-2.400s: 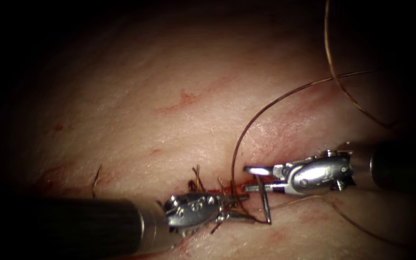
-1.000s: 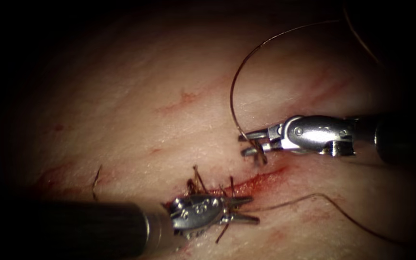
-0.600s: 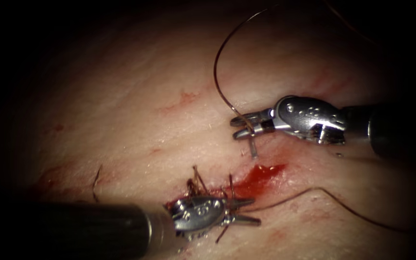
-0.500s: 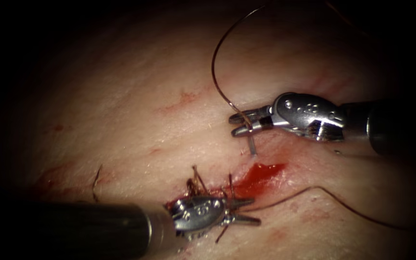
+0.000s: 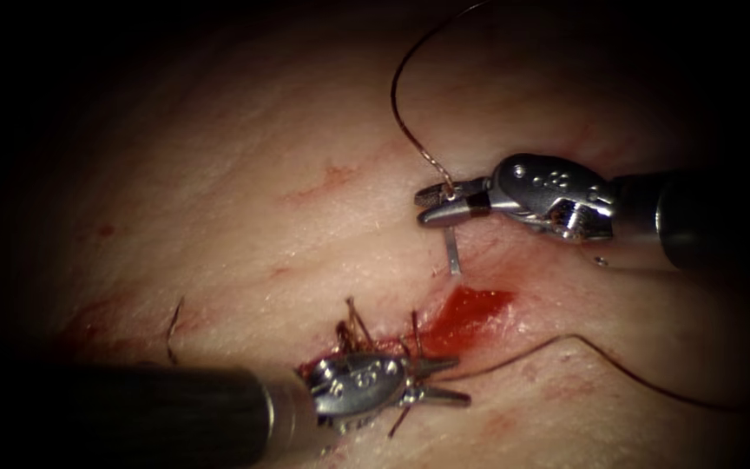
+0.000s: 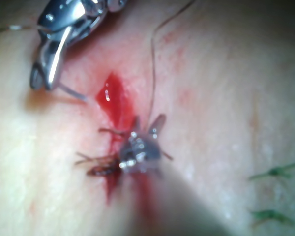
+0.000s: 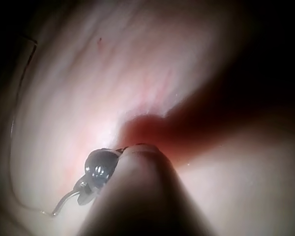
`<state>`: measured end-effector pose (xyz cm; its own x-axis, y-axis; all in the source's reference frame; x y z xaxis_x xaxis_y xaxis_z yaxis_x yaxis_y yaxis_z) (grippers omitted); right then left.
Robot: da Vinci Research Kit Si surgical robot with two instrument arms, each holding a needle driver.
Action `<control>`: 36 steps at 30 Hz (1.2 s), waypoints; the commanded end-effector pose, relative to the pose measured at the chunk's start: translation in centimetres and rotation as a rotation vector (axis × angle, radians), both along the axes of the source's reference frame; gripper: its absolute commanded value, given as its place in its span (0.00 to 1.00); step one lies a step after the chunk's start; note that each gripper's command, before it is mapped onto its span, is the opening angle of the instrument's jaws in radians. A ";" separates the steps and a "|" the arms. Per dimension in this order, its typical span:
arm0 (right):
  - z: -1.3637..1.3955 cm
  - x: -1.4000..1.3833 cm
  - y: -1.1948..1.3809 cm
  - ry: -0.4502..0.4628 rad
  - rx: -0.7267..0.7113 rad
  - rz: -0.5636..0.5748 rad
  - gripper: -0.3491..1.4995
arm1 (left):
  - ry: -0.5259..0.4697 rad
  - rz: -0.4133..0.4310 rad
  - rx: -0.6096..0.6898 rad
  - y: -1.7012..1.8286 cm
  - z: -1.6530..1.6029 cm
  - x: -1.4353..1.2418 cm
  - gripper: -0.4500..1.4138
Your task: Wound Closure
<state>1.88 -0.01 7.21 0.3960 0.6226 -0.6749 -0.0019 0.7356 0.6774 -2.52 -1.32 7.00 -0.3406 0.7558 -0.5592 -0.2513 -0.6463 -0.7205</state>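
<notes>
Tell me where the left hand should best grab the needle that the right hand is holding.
Probably mid-shaft, from below. The right hand, shut, holds the needle near its thread end; the shaft runs down into the skin just above the red fluid, its point hidden in the tissue. The left hand, open and empty at the cut, would reach up, across the shaft.

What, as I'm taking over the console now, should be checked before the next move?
1. Right end effector shut on needle near its thread end: ok.
2. Needle out of tissue: tip hidden in the skin, not ok.
3. Left end effector open, holding nothing: ok.
4. Thread clear of left end effector: cannot tell.
5. Cut edges visible: red fluid pools there, not ok.
</notes>
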 end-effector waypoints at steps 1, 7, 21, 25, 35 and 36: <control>-0.01 0.04 0.07 0.005 0.002 0.026 0.00 | 0.000 0.000 0.003 -0.06 0.06 -0.06 0.44; -0.06 0.03 0.16 -0.001 0.006 0.043 0.00 | 0.000 0.000 0.003 -0.06 0.05 -0.06 0.44; 0.21 0.04 -0.23 -0.022 -0.035 -0.060 0.00 | -0.001 0.001 0.003 -0.07 0.04 -0.05 0.44; 0.22 -0.01 -0.23 -0.030 0.019 -0.058 0.00 | 0.000 0.000 0.003 -0.07 0.05 -0.06 0.44; 0.26 0.02 -0.29 -0.118 0.206 -0.106 0.00 | 0.000 0.001 0.003 -0.07 0.05 -0.05 0.44; 0.32 0.03 -0.37 -0.136 0.254 -0.114 0.00 | 0.000 0.000 0.003 -0.07 0.05 -0.05 0.44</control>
